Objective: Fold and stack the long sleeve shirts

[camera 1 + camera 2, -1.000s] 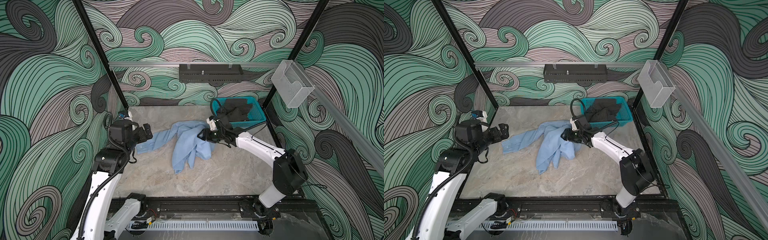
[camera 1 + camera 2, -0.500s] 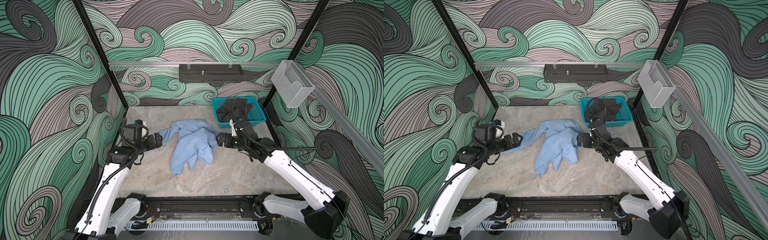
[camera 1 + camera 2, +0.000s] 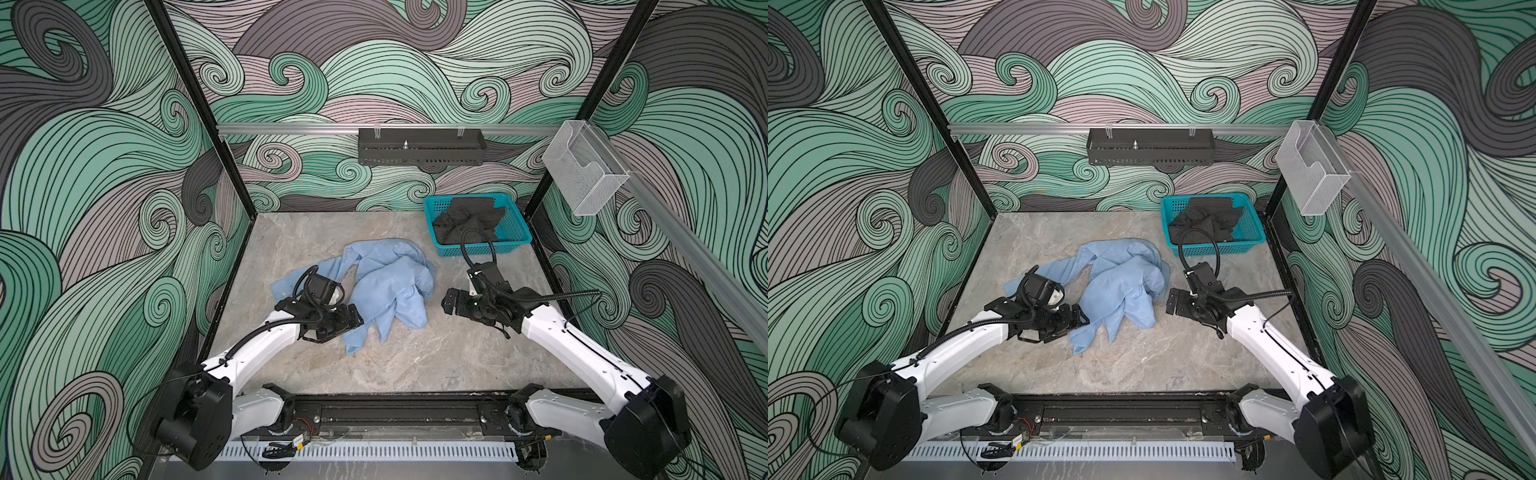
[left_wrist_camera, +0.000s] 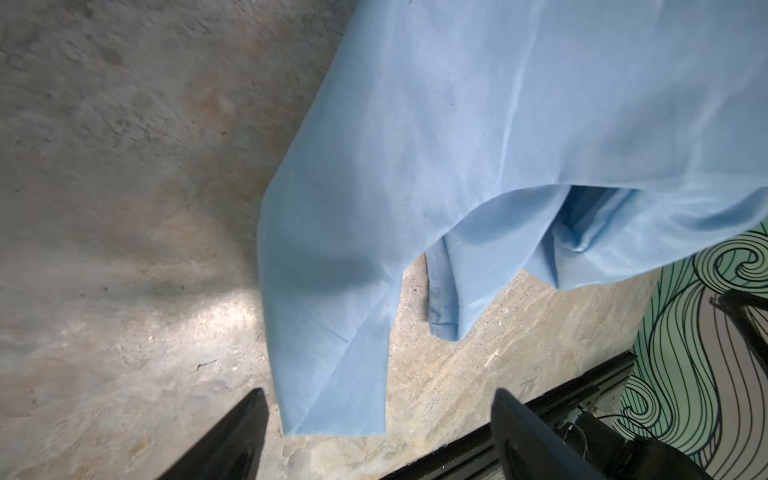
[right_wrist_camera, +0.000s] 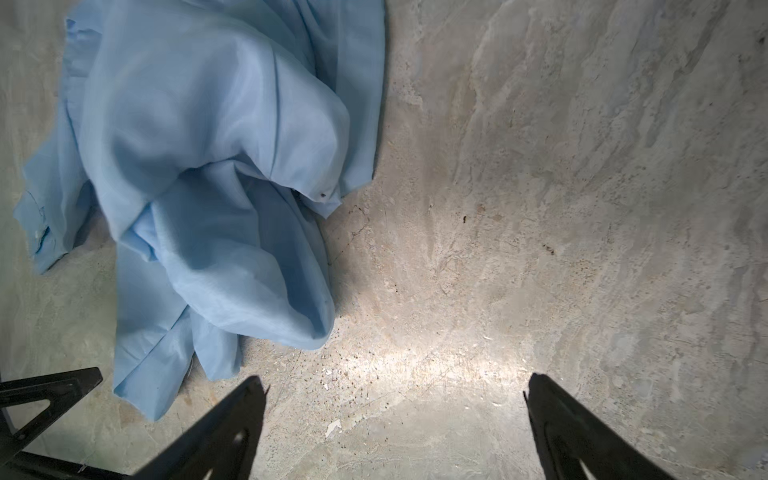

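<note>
Desk: Progress on the fold?

Photographer: None that shows. Shirt lies crumpled at centre of both top views, unfolded, with nothing stacked. Dark cloth fills basket at upper right.

Desk: Claws?

Photographer: Left gripper stands wide apart, a shirt corner lying between its jaws, not pinched. Right gripper gapes over bare table beside the shirt, holding nothing.

Enclosure walls printed with green, grey and mauve wave swirls, framed by black corner posts; the floor is grey-beige marbled stone. An aluminium rail on the back wall carries a black perforated tray, and a white wire-mesh holder hangs from a side rail.
</note>
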`<state>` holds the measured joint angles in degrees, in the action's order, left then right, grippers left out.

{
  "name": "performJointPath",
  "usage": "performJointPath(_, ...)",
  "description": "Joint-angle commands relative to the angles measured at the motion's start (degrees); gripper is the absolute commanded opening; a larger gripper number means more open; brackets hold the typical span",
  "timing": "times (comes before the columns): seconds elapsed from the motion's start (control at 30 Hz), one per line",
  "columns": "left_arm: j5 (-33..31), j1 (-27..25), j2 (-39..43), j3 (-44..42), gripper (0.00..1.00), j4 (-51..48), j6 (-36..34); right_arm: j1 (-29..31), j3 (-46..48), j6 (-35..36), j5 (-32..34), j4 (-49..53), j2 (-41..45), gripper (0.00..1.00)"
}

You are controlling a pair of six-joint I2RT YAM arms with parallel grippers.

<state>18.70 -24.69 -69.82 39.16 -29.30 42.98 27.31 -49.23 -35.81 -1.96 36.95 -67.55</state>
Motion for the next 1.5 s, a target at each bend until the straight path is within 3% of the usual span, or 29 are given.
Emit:
performJointPath(0.0, -1.48, -0.76, -3.31, -1.12, 0.83, 3.26, 0.02, -0.57, 0.16, -0.28, -1.87, -2.77, -1.04, 0.98)
performJointPath(0.1, -1.0, -1.73, -6.53, -0.88, 0.8, 5.28, -0.19, -0.9, -0.05, 0.53, -1.87, -3.02, -2.17, 0.98)
performJointPath(0.17, -1.39, -2.12, -8.6, 0.07, 0.71, 5.59, -0.01, -1.11, 0.1, 0.74, -2.17, -3.62, -2.69, 0.98)
performJointPath(0.23, -3.05, -2.15, -9.23, 1.31, 0.45, 4.5, -0.28, -1.37, 0.15, 0.75, -2.68, -4.06, -3.34, 0.98)
performJointPath(0.27, -5.03, -2.12, -8.83, 2.58, 0.23, 2.77, -1.01, -1.47, 0.09, 0.92, -2.79, -4.31, -3.64, 0.98)
performJointPath(0.3, -7.46, -2.04, -8.06, 4.61, 0.06, 0.25, -1.92, -1.55, 0.05, 0.92, -2.79, -4.51, -3.93, 0.98)
performJointPath(0.33, -10.45, -1.95, -6.53, 7.58, 0.0, -3.38, -3.23, -1.73, -0.09, 1.01, -3.0, -4.72, -4.24, 0.98)
performJointPath(0.47, -23.12, -0.6, 0.86, 23.44, 0.0, -15.04, -11.3, -2.22, -1.78, 1.42, -3.48, -5.63, -6.53, 0.99)
performJointPath(0.57, -31.75, 1.75, 4.73, 33.44, 0.0, -17.61, -18.2, -2.32, -3.59, 1.29, -3.86, -7.1, -9.77, 0.98)
performJointPath(0.7, -33.27, 8.97, 4.59, 43.13, 0.0, -22.48, -22.15, -2.33, -6.73, -0.08, -5.53, -8.98, -15.68, 0.97)
performJointPath(1.07, -36.13, 22.22, 6.54, 45.98, 0.0, -22.21, -26.41, -0.61, -16.25, -4.15, -12.32, -14.41, -32.54, 0.89)
performJointPath(1.27, -35.44, 23.61, 6.06, 45.3, 0.0, -21.92, -25.84, 1.33, -20.83, -8.36, -10.9, -11.68, -40.71, 0.89)
performJointPath(1.47, -35.29, 23.94, 5.24, 45.66, 0.0, -21.94, -25.57, 3.32, -17.09, -14.78, -10.91, -15.23, -40.56, 0.82)
